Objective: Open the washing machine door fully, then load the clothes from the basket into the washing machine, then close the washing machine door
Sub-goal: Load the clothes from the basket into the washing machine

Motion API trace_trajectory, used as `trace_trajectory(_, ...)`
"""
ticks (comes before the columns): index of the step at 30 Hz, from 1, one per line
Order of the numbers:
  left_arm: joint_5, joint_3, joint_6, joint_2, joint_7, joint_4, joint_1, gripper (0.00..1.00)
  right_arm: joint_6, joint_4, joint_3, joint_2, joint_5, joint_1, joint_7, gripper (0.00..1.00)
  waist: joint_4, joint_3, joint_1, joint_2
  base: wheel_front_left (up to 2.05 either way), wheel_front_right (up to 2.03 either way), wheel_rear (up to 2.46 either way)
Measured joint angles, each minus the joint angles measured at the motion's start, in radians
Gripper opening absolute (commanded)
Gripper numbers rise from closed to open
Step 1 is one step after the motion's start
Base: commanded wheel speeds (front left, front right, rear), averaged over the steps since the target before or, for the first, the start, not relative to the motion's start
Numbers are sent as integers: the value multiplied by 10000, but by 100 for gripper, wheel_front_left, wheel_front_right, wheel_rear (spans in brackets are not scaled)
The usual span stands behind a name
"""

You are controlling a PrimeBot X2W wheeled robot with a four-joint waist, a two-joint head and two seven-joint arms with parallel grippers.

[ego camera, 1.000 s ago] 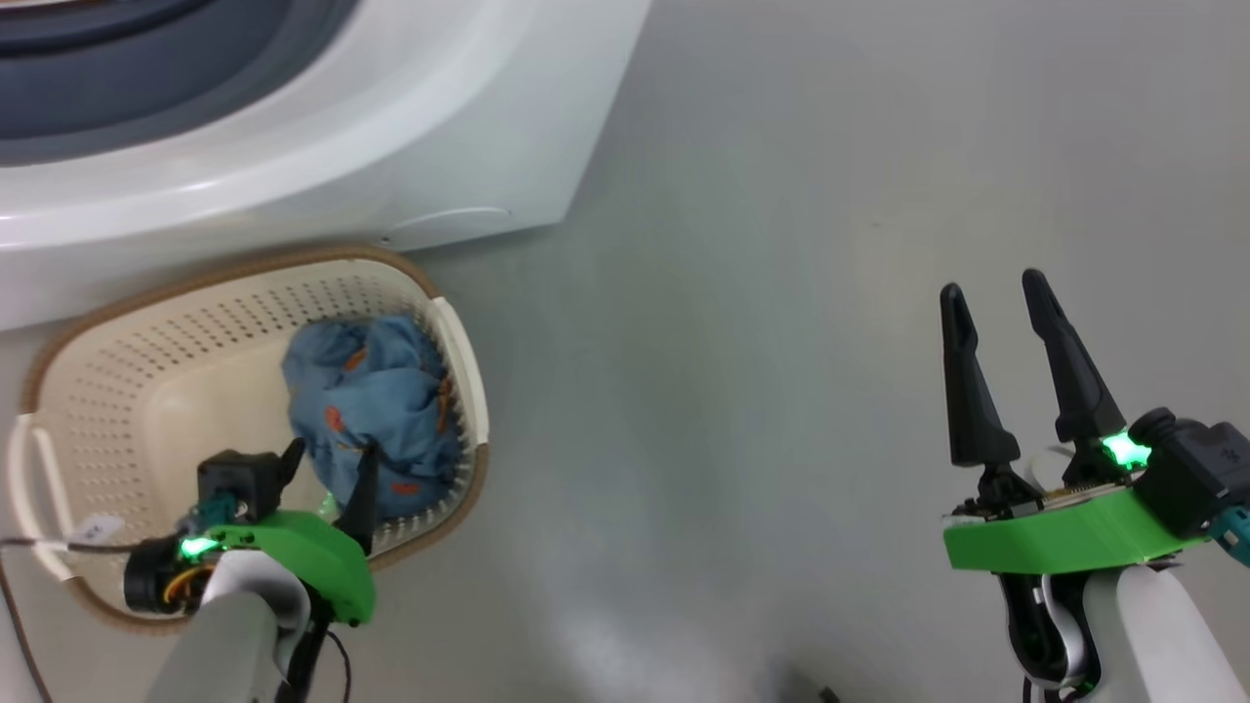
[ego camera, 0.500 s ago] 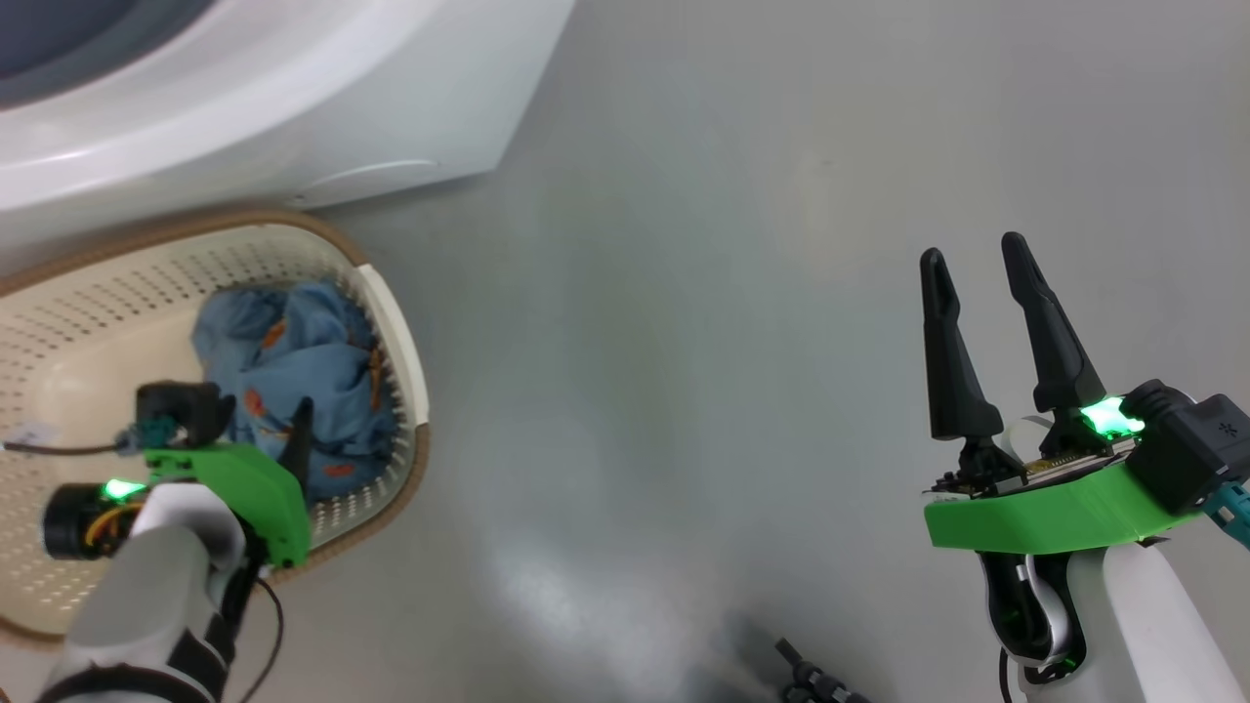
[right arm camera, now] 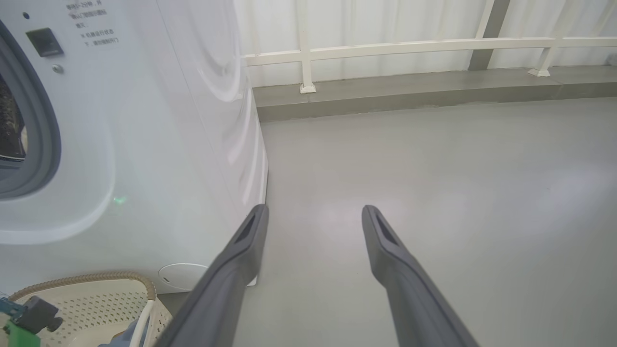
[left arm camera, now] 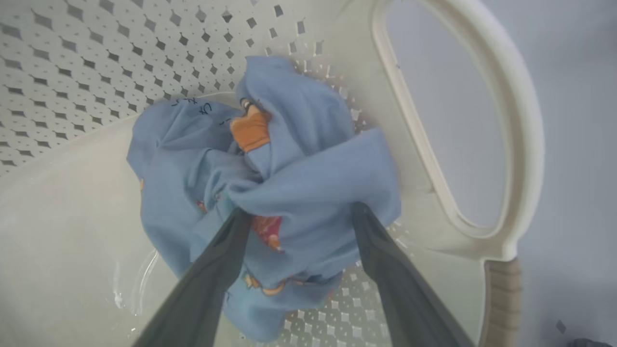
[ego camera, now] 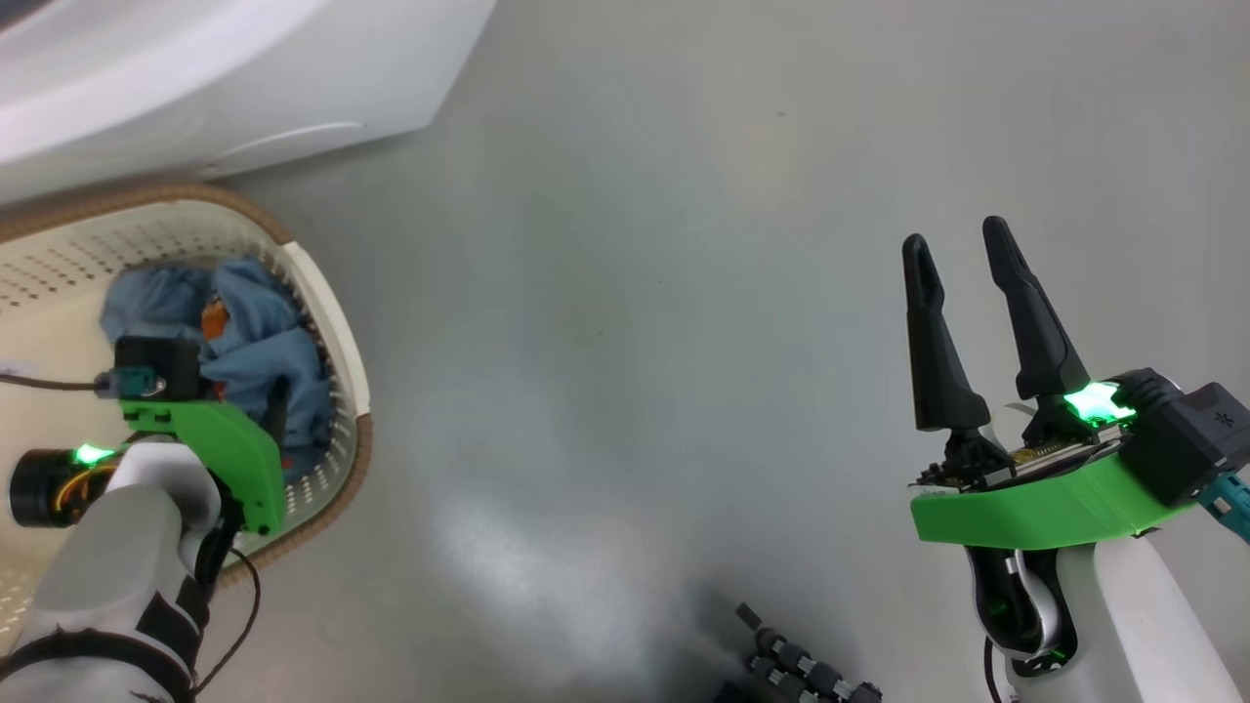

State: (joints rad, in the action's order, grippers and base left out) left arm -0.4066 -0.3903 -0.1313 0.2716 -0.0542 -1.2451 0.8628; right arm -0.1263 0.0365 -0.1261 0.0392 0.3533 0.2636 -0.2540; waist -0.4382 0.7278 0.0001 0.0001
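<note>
Where the grey floor [ego camera: 625,293] stretches wide, one washing machine [right arm camera: 159,144] stands on it, white and boxy. In the right wrist view one grey-blue gasket [right arm camera: 46,144] rings its dark opening at that view's left edge, and one round cover [right arm camera: 181,275] sits at the lower corner of its front. Behind it, one pale railing [right arm camera: 385,46] runs along the floor's far edge.

One basket [ego camera: 59,264], cream and perforated with a brown rim, sits on the floor just in front of the machine's lower front edge. One white side handle [left arm camera: 511,96] arches over its end wall.

Inside, the clothes [left arm camera: 299,159] lie as one crumpled light-blue bundle pressed against the basket wall at the handle end. A few small orange bear prints [left arm camera: 250,132] show among the folds.

There are two grippers, each with two dark fingers. The left gripper [left arm camera: 301,212] reaches down into the basket, its jaws spread wide. Both fingertips are just above the folds, with no fabric between them yet. The right gripper [ego camera: 955,232] hangs over bare floor, well apart from the basket. Its jaws are spread with nothing between them.
</note>
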Motion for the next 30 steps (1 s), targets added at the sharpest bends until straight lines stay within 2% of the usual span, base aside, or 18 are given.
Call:
trace_trajectory(16, -1778, -1572, 0, 874, 763, 408, 327, 100, 0, 176, -353, -10, 245, 7, 0, 100, -466, 561, 0, -1, 0, 0, 0)
trace_trajectory(17, -1850, -1622, 0, 894, 823, 408, 373, 91, 0, 180, -359, -10, 245, 7, 0, 100, -489, 578, -1, 0, 0, 0, 0)
trace_trajectory(18, -1921, -1678, 0, 918, 823, 408, 401, 71, 0, 186, -368, -10, 245, 7, 0, 100, -512, 591, -1, 0, 0, 0, 0)
trace_trajectory(19, -1994, -1755, 0, 943, 823, 412, 405, 46, 0, 192, -380, -10, 245, 7, 0, 100, -534, 603, -1, 0, 0, 0, 0)
trace_trajectory(23, -2389, -1994, 0, 1016, 842, 412, 405, 15, 0, 217, -418, -12, 245, 7, 0, 100, -612, 605, -1, 0, 0, 0, 0)
trace_trajectory(24, -2462, -2063, 0, 1041, 851, 412, 405, 15, 0, 219, -420, -12, 245, 7, 0, 100, -622, 593, -1, 0, 0, 0, 0)
trace_trajectory(25, -2527, -2123, 0, 1062, 851, 414, 407, 4, 0, 221, -420, -12, 245, 7, 0, 100, -626, 583, -1, -1, 0, 0, 0)
trace_trajectory(26, -2579, -2171, 0, 1081, 849, 416, 407, 0, 0, 222, -420, -12, 244, 7, 0, 100, -625, 573, -1, 0, 0, 0, 0)
trace_trajectory(30, -2963, -2332, 0, 1099, 729, 445, 437, 0, 0, 222, -385, -12, 244, 7, 0, 100, -575, 520, -1, 0, 0, 0, 0)
